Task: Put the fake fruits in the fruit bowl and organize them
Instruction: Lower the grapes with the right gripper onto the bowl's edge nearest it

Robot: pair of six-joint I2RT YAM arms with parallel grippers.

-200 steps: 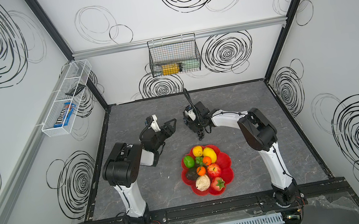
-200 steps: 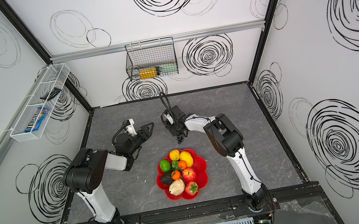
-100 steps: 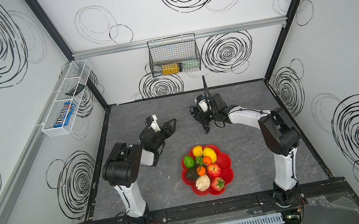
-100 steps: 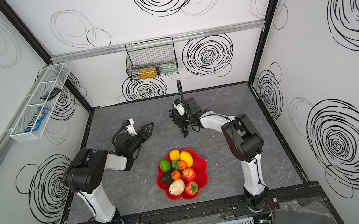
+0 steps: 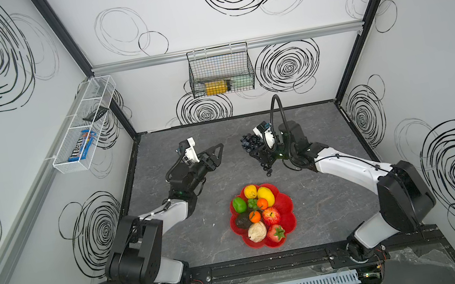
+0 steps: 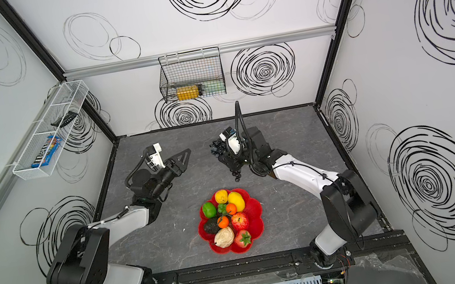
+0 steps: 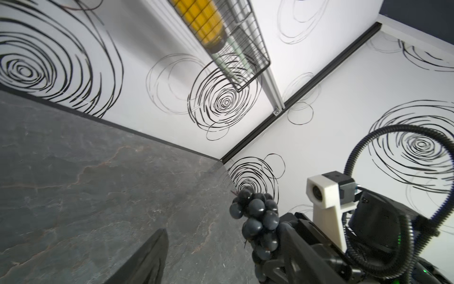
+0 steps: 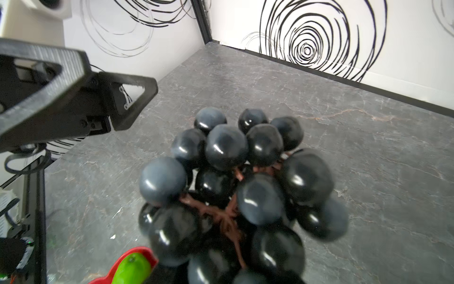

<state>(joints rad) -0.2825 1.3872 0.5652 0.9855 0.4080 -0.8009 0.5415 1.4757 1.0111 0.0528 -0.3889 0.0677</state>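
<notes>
My right gripper point(image 5: 257, 151) point(image 6: 227, 158) is shut on the black grapes point(image 5: 250, 142) point(image 6: 217, 148) point(image 8: 240, 177) and holds the bunch above the back middle of the table; its fingers are hidden behind the grapes in the right wrist view. The left gripper point(image 5: 217, 155) point(image 6: 182, 159) stands open and empty just left of the grapes point(image 7: 258, 216). Nearer the front sits the red fruit bowl point(image 5: 289, 210) point(image 6: 257, 213) point(image 8: 137, 250). It holds lemons point(image 5: 265, 195), a lime point(image 5: 239, 204) point(image 8: 132, 270), two oranges point(image 5: 262, 203), an apple point(image 5: 270, 216), an avocado point(image 5: 243, 222), a beige lumpy fruit point(image 5: 257, 231) and a strawberry point(image 5: 276, 233).
A black wire basket point(image 5: 220, 69) with a yellow container point(image 5: 215, 87) hangs on the back wall. A white mesh basket point(image 5: 83, 126) with a blue packet point(image 5: 81, 145) hangs on the left wall. Grey tabletop point(image 5: 322, 195) lies around the bowl.
The right arm has swung its elbow out to the right, carrying the grapes slightly right at the back of the table. The left arm has moved its elbow towards the front left, its gripper staying in about the same spot.
</notes>
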